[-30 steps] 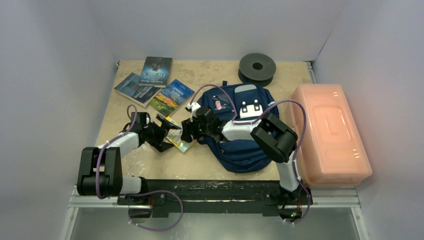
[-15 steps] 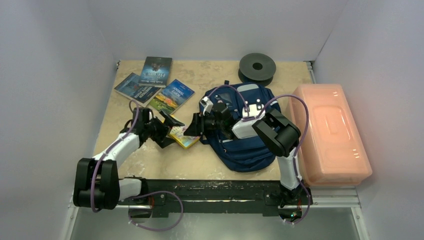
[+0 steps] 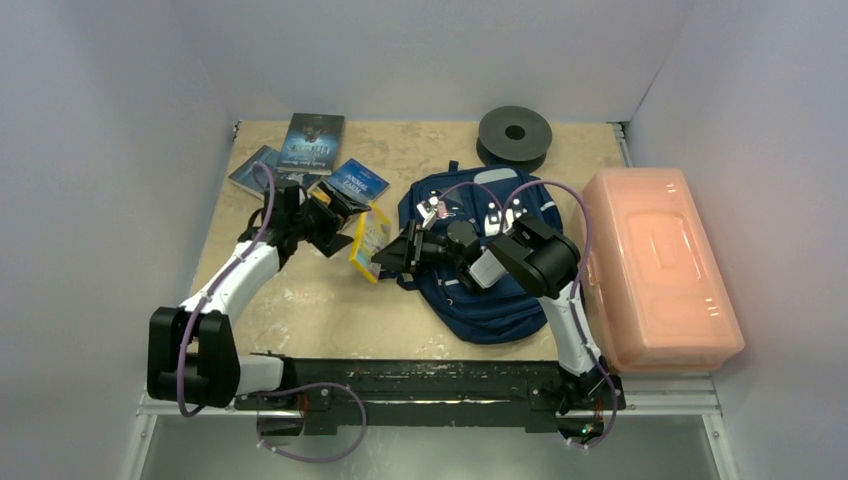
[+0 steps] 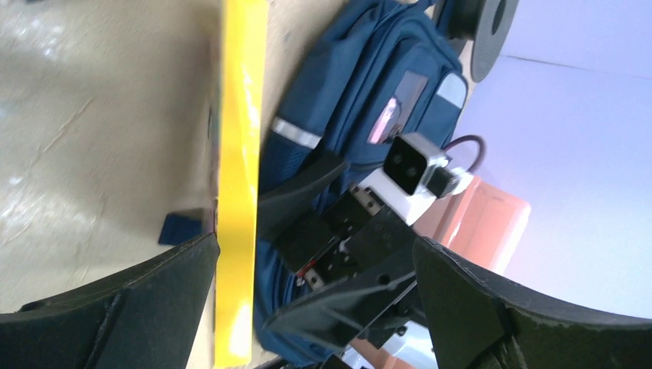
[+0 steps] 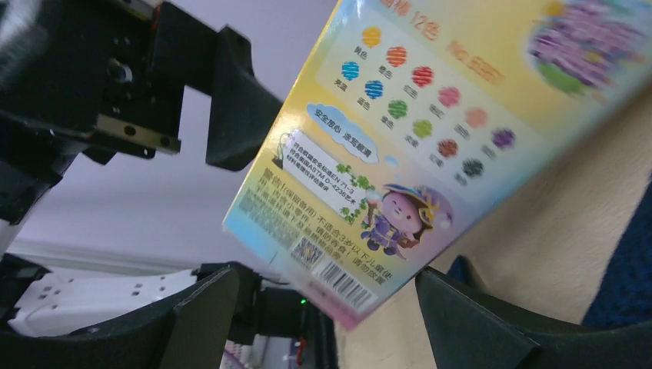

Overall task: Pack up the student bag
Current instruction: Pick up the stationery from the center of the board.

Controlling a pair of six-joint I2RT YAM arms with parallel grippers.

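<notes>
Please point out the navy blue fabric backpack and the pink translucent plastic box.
navy blue fabric backpack (image 3: 490, 320): top view, lower front panel.
pink translucent plastic box (image 3: 655, 255): top view, middle of lid.

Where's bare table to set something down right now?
Free: near-left beige tabletop between left arm and navy fabric backpack; far strip between paperback books and black spool. Crowded: around yellow flat box; tight beside pink plastic box.

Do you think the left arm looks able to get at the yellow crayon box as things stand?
Probably yes: the yellow crayon box sits edge-on between the left gripper's open jaws, with nothing in between.
</notes>
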